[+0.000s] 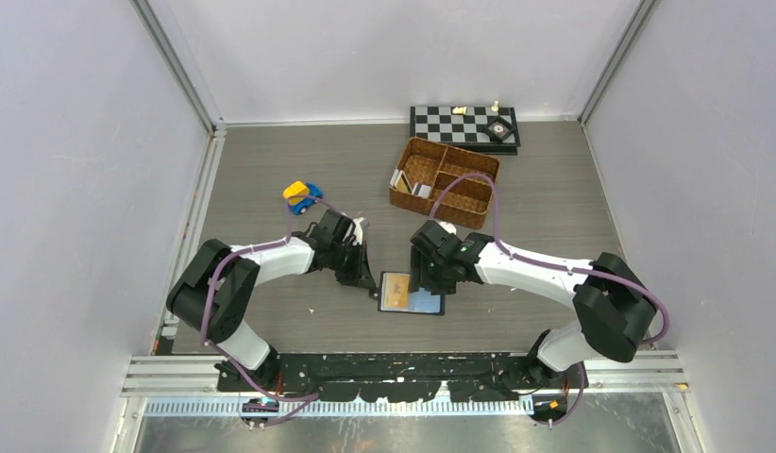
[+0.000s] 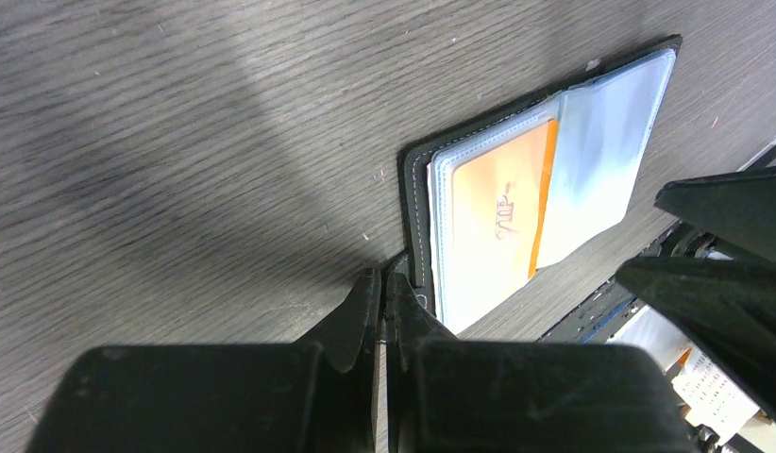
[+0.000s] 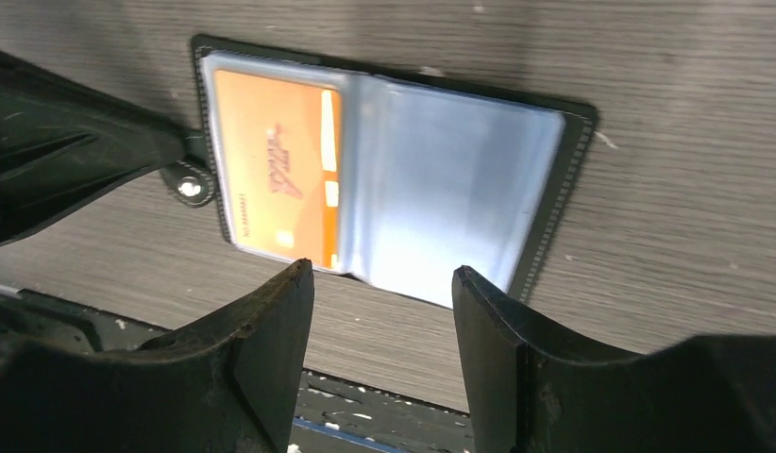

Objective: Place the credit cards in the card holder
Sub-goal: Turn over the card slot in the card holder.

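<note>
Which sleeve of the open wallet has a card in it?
The sleeve beside the snap tab: a tan-orange card shows through it. The other sleeve, on the far half of the card holder, is only pale, clear plastic.

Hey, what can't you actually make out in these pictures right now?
Top view: the cards in the wicker basket are too small to count.
Wrist views: the orange card has blurred print.
Left wrist view: whether the left hand pinches the wallet by its snap tab; its own fingers hide that.

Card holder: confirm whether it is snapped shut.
No, the card holder lies open, an orange card showing inside one sleeve.
</note>
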